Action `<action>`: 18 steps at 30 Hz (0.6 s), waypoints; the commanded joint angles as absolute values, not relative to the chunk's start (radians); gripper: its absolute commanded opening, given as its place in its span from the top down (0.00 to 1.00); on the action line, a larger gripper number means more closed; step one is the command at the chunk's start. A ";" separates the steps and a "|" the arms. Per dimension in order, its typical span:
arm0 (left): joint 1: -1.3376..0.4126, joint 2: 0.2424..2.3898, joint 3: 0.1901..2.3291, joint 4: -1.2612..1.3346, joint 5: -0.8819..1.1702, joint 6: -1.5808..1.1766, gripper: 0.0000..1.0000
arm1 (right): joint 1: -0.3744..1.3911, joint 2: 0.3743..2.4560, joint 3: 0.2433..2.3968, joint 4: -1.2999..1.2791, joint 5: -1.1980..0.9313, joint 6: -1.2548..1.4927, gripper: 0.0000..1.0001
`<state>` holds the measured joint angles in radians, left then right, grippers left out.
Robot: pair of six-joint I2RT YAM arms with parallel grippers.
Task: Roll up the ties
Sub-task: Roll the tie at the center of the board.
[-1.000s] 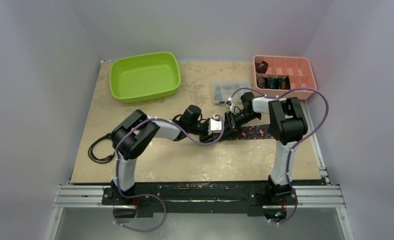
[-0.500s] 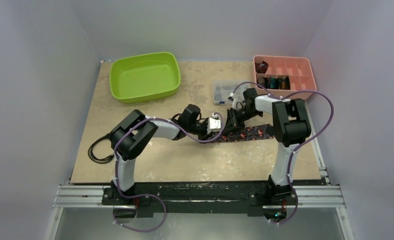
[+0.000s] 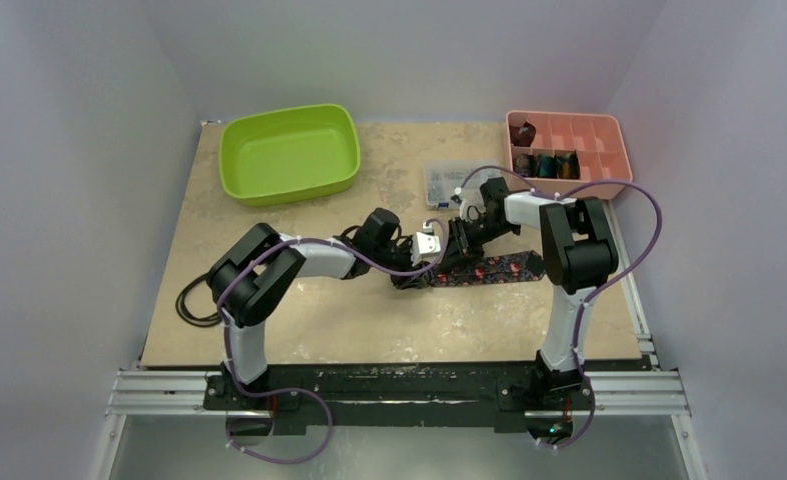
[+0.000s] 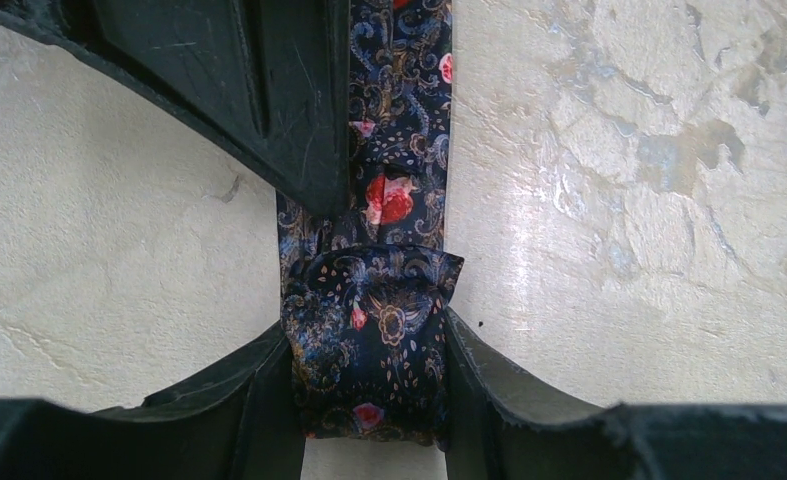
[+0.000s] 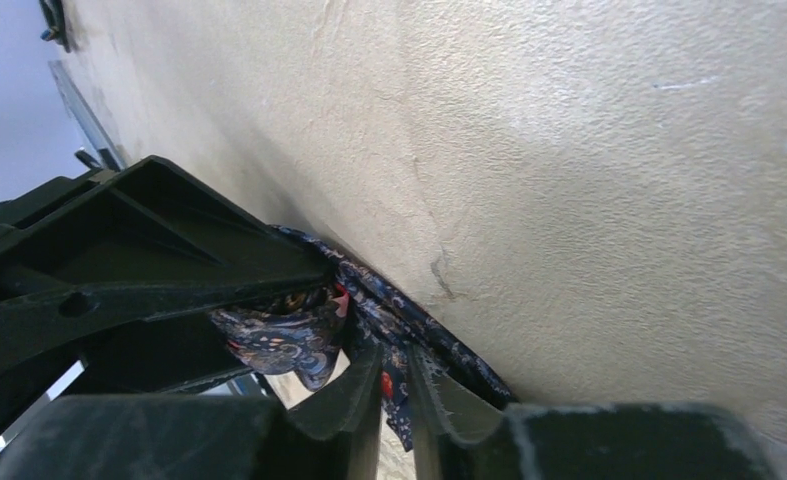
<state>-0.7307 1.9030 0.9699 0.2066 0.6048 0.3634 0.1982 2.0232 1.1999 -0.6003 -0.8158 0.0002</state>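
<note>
- Navy paisley cloth with red flowers: that is your tie (image 3: 499,268). It lies flat on the beige table (image 3: 369,330), right of centre, running left to right between the two arms.
- Your left gripper (image 4: 367,338) is clamped on the tie's rolled end. Both fingers press against the sides of the small coil, which fills the gap between them.
- From that coil the unrolled strip runs flat and straight across the table.
- Your right gripper (image 5: 395,368) has its fingers almost together, with nothing pinched in the slit between them. It sits just beside the left gripper, on the strip next to the coil.
- In the left wrist view, one black finger of the right gripper meets the left edge of the strip just beyond the coil.
- At the far right, the pink divided tray (image 3: 609,135) holds rolled ties (image 3: 546,165). One is in its far-left compartment, and the others sit side by side in the row nearer you.
- A clear plastic box (image 3: 447,180) sits just beyond the grippers, and a green tub (image 3: 289,152) stands at the far left.
</note>
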 commanded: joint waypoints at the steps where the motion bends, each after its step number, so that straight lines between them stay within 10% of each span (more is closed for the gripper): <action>1: -0.724 1.945 0.988 -0.065 0.479 0.398 0.75 | 0.180 1.995 1.181 -0.543 -0.755 -0.047 0.68; 6: -0.734 1.965 1.022 -0.110 0.445 0.390 0.75 | 0.184 1.896 1.149 -0.550 -0.965 -0.014 0.42; 18: -0.744 1.979 1.042 -0.132 0.454 0.385 0.73 | 0.283 1.977 1.143 -0.424 -1.021 0.119 0.48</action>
